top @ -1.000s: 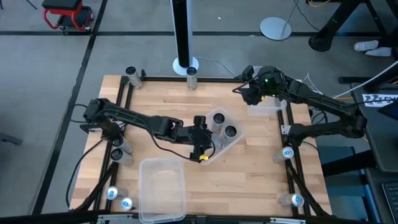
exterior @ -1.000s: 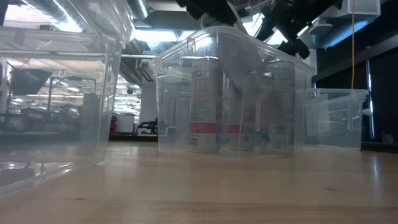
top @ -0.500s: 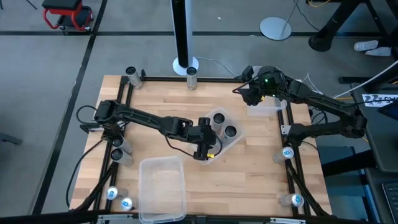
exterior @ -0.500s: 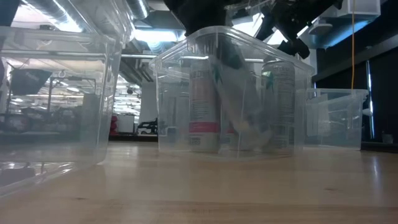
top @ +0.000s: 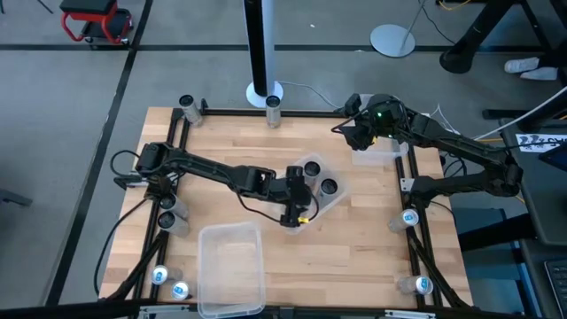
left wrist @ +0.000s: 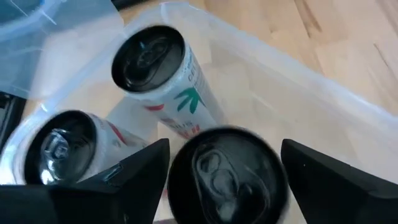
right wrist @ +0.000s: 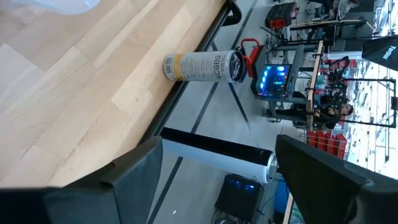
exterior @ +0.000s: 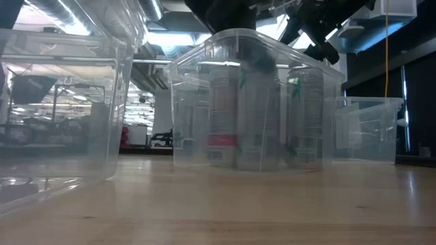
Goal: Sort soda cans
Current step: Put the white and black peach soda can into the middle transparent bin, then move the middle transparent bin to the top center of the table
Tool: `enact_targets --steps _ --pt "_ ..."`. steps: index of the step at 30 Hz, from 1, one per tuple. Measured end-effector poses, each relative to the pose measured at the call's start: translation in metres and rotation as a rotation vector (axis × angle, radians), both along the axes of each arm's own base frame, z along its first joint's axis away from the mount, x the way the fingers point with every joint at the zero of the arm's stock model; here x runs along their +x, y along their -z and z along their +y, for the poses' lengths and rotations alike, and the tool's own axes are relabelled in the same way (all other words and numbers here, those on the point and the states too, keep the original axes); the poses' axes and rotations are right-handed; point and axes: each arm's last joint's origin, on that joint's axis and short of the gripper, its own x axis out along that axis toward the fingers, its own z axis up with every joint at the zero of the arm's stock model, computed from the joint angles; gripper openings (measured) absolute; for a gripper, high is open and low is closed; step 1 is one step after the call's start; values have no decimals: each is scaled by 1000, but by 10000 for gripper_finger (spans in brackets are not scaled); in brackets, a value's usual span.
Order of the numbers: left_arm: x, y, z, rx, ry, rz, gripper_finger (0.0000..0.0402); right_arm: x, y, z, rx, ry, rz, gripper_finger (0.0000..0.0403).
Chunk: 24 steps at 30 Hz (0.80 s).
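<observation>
A clear bin (top: pixel 330 202) at the table's middle holds two upright dark-topped soda cans (top: pixel 329 187) (left wrist: pixel 149 56). A third dark-topped can (left wrist: pixel 227 174) stands upright on the bin's floor (exterior: pixel 262 116) beside them. My left gripper (top: pixel 297 202) reaches down into the bin at a slant and is open, one finger on either side of that can's top. Whether they touch it does not show. My right gripper (top: pixel 353 135) waits open and empty above the far right of the table.
An empty clear bin (top: pixel 232 266) lies at the near left, and another (top: pixel 379 152) at the far right under my right arm. More cans stand along the table's edges: far (top: pixel 273 105), left (top: pixel 170 220), near left (top: pixel 180 290) and right (top: pixel 409 217).
My left gripper has gone down and toward the table's right, into the middle bin, carrying the third can. The can hung tilted inside the bin half a second ago and now stands upright on the bin's floor.
</observation>
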Motion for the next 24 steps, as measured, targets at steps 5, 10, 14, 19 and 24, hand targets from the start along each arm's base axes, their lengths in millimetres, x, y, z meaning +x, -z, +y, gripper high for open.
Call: enact_targets --steps 5,10,14,19,24 --pt "2 -2 0 1 0 -27 296 0 0 0 0 0 0 312" --pt "3 -4 0 5 4 -49 297 0 0 0 0 0 0 312" --pt "0 -10 -1 58 -12 -58 298 0 0 0 0 0 0 312" --pt "-13 -31 -3 98 -25 -88 297 0 0 0 0 0 1 312" --pt "-33 -60 -6 78 -21 -132 295 0 0 0 0 0 1 312"
